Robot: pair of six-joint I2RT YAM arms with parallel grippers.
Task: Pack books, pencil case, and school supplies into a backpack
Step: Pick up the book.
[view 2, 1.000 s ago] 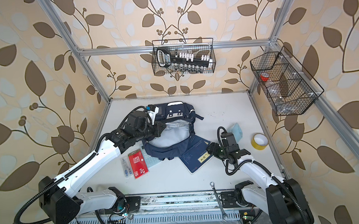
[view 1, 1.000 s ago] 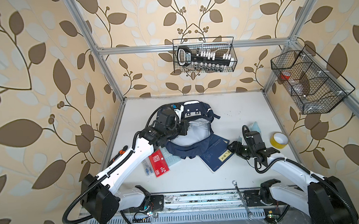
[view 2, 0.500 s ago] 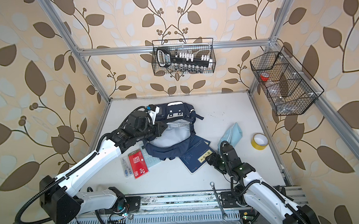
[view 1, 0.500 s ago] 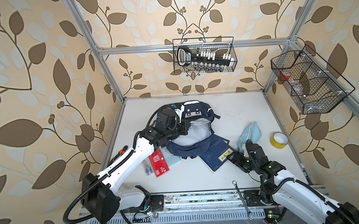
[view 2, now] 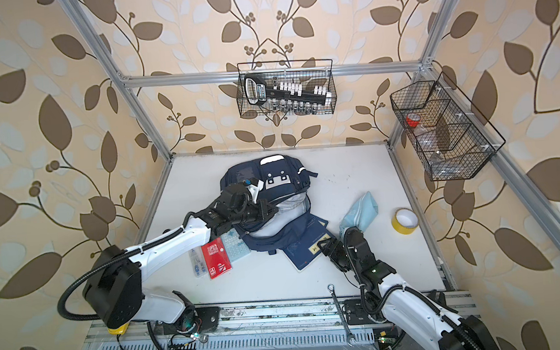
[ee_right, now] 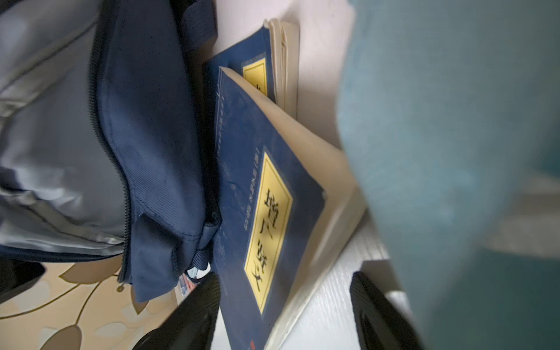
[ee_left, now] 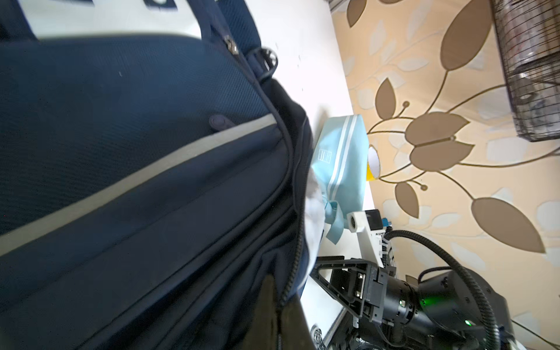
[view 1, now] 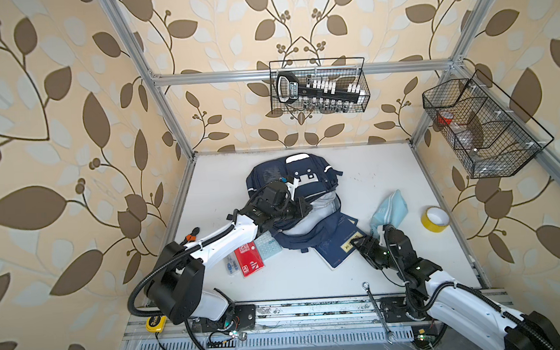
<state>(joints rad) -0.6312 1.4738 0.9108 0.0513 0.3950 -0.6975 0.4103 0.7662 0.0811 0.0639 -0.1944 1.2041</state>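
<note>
The navy backpack (view 1: pixel 309 180) (view 2: pixel 282 179) lies open at mid-table, its grey lining showing. My left gripper (view 1: pixel 302 206) (ee_left: pixel 278 315) is shut on the backpack's zipper edge. The navy book (view 1: pixel 338 249) (view 2: pixel 305 251) (ee_right: pixel 251 188), with a yellow label, rests against the backpack's front. My right gripper (view 1: pixel 356 242) (view 2: pixel 324 244) (ee_right: pixel 285 306) is open, its fingers either side of the book's near edge. The pale teal pencil case (view 1: pixel 389 209) (ee_left: pixel 342 160) lies just behind it. The red booklet (view 1: pixel 249 259), the calculator (view 1: pixel 267 247) and the clear box (view 1: pixel 231 264) sit under my left arm.
A yellow tape roll (view 1: pixel 435 219) lies at the right near the frame post. A wrench (view 1: pixel 377 310) rests across the front rail. Wire baskets (view 1: pixel 318 86) (view 1: pixel 479 127) hang on the back and right walls. A second navy book edge (ee_right: pixel 257 69) shows under the first.
My right arm has swung down and toward the front, away from the pencil case, bringing its open gripper to the navy book's edge. The left arm has moved lower and a little to the side.
</note>
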